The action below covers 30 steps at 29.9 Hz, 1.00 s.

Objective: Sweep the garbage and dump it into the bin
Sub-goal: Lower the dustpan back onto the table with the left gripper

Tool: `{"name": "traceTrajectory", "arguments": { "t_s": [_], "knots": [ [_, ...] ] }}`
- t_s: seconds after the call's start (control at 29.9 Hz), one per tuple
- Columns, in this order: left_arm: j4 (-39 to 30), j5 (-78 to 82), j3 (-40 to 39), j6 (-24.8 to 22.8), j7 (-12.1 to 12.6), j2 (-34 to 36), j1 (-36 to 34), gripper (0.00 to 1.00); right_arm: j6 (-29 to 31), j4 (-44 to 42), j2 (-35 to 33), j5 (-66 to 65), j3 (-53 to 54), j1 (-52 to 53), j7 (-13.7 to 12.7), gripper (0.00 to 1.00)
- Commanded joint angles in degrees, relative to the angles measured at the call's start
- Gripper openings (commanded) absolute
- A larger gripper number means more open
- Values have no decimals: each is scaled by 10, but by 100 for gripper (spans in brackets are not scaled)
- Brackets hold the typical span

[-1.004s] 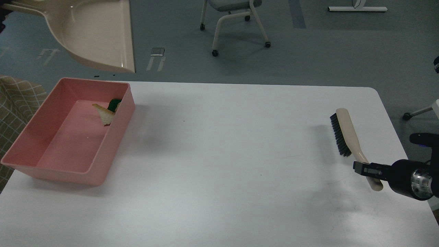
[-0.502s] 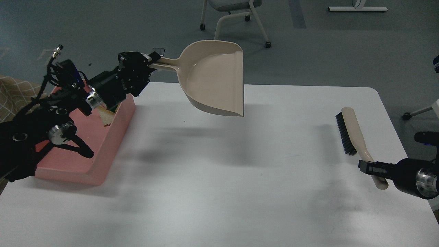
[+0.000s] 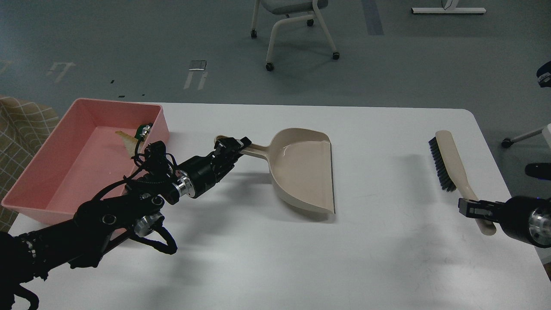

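Both jaws are clamped: my left gripper [image 3: 234, 145] holds the dustpan [image 3: 303, 170] by its handle, my right gripper [image 3: 467, 209] grips the brush [image 3: 447, 165] handle. Landmark is the bin [image 3: 38, 172], at the table's [image 3: 275, 258] left edge. Inside it, near its far right corner, lies the garbage [image 3: 131, 138]. Dustpan sits right of the bin, brush far right of it.
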Motion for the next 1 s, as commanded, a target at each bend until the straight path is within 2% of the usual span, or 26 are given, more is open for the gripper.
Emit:
{"name": "traceTrajectory", "arguments": {
  "t_s": [0.0, 0.2, 0.3, 0.33, 0.67, 0.97],
  "knots": [
    [3, -1, 0, 18, 0, -5, 11, 25, 0, 0, 0, -2, -1, -3, 0, 0],
    [3, -6, -5, 22, 0, -5, 19, 32, 0, -1, 1, -20, -4, -5, 0, 0],
    [2, -6, -4, 22, 1, -5, 21, 54, 0, -7, 4, -20, -4, -7, 0, 0],
    [1, -6, -5, 22, 1, -5, 21, 58, 0, -9, 5, -19, -4, -7, 0, 0],
    [-6, -7, -7, 21, 1, 8, 19, 63, 0, -10, 6, -19, -6, -8, 1, 2],
    [-36, -9, -9, 20, 1, 48, 19, 71, 0, -9, 16, -17, -7, -15, 2, 2]
  ]
}}
